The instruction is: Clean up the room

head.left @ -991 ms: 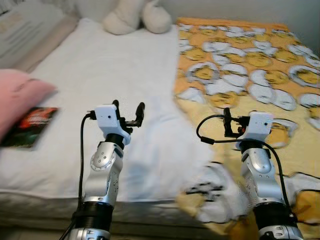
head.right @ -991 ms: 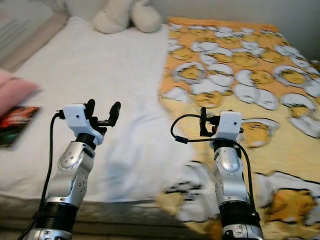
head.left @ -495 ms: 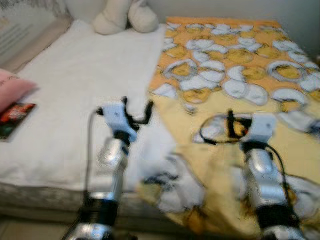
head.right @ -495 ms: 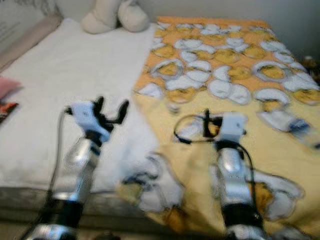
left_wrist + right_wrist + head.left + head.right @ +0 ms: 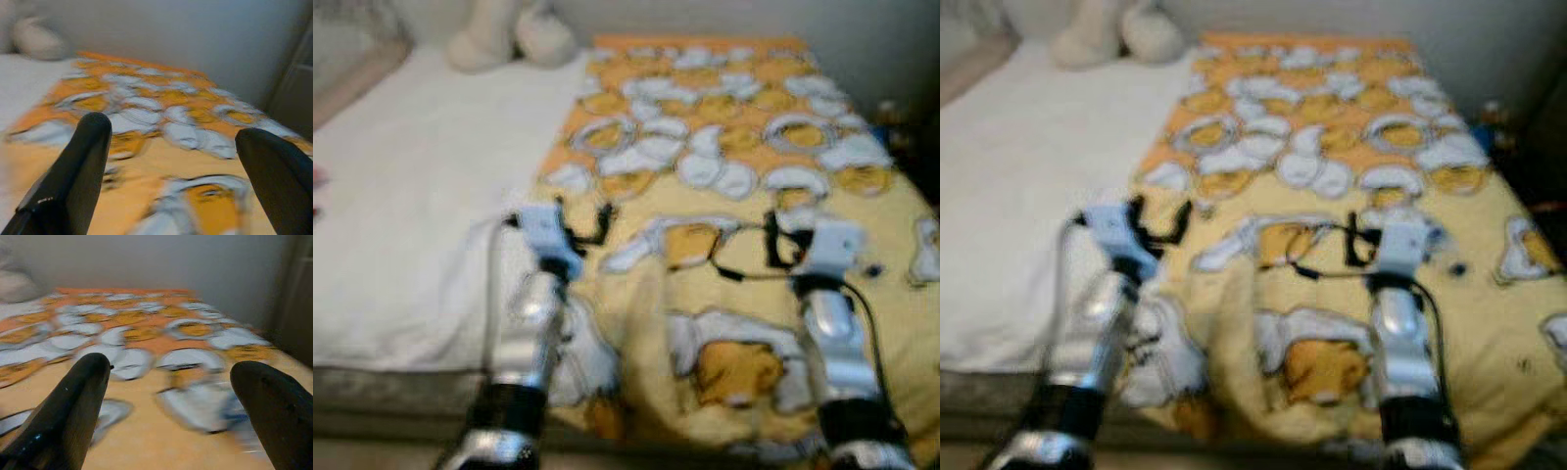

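Two arms up in the head camera's left eye, pretty blurry. Left gripper [image 5: 585, 217] raised over the spot where the white sheet [image 5: 401, 206] meets the edge of the yellow blanket [image 5: 724, 186], fingers spread apart with nothing between them. Right gripper [image 5: 773, 240] held over the blanket further to the right, too smeared here to read the fingers. Blanket covering the right half of the bed, printed with white and orange blobs, its near edge bunched and hanging over the front of the mattress between the arms. Cream stuffed toy [image 5: 504, 34] parked at the far end of the bed against the wall, by the blanket's top corner.

Same layout in the right eye, just as soft. Black cable [image 5: 1317, 257] looping off the right wrist above the blanket.

Left wrist camera: both black fingers [image 5: 73, 169] wide apart, empty, yellow blanket stretching ahead to a plain wall, pale toy in the far corner.

Right wrist camera: fingers [image 5: 68, 406] likewise well apart and holding nothing, blanket pattern running away underneath, wall behind, something dark and upright off at the side, too blurred to tell what.
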Controlling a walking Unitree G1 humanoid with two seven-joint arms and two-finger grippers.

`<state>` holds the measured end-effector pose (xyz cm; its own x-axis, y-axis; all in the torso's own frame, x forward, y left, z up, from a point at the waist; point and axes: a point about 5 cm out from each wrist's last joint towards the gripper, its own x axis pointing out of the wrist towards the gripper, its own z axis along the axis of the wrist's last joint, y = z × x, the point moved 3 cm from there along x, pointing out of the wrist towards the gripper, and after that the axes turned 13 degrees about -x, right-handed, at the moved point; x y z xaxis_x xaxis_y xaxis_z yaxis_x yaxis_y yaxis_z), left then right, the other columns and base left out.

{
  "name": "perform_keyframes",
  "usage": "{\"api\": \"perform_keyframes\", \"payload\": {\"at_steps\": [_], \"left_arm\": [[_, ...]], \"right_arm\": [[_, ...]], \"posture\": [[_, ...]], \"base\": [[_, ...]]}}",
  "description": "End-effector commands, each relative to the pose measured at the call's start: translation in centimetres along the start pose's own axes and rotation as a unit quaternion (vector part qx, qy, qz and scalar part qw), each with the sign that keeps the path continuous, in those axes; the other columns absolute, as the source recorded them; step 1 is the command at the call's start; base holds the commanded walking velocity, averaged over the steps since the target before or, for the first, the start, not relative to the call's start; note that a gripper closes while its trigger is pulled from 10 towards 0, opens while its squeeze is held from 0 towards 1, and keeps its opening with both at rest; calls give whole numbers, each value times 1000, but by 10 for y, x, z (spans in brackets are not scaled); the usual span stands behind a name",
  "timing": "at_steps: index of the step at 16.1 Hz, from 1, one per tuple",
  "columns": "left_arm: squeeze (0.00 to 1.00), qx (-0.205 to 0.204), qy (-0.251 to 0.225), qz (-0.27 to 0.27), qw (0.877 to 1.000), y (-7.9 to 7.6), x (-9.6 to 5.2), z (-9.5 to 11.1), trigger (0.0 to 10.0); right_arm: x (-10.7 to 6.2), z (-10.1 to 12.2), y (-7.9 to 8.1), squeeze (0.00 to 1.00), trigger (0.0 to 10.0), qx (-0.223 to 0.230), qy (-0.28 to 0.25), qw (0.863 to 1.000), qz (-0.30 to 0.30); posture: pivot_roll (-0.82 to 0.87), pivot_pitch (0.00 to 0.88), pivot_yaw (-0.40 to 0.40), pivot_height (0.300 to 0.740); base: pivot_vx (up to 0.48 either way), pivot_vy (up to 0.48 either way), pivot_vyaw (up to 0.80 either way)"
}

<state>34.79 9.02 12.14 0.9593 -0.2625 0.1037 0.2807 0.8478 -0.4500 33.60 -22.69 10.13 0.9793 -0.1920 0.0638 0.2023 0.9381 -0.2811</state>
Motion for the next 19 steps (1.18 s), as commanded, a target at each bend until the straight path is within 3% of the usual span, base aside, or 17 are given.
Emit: {"api": "perform_keyframes", "payload": {"at_steps": [1,3,15,19], "left_arm": [[0,15,-8,14,1000,10,3,9,10000],[0,15,-7,11,1000,11,5,11,10000],[0,2,4,-4,1000,10,-9,7,10000],[0,8,11,-23,1000,6,-15,3,10000]], "right_arm": [[2,6,8,0,10000,5,-8,1000,8],[2,4,9,0,10000,4,-2,1000,11],[-3,-4,13,0,10000,11,14,1000,20],[-6,-5,13,0,10000,11,18,1000,21]], "posture": [[-111,0,50,740],[-108,0,51,740],[-84,43,39,740],[-83,47,33,740]], "base": [[0,0,0],[0,0,0],[0,470,-640],[-298,379,-616]]}}
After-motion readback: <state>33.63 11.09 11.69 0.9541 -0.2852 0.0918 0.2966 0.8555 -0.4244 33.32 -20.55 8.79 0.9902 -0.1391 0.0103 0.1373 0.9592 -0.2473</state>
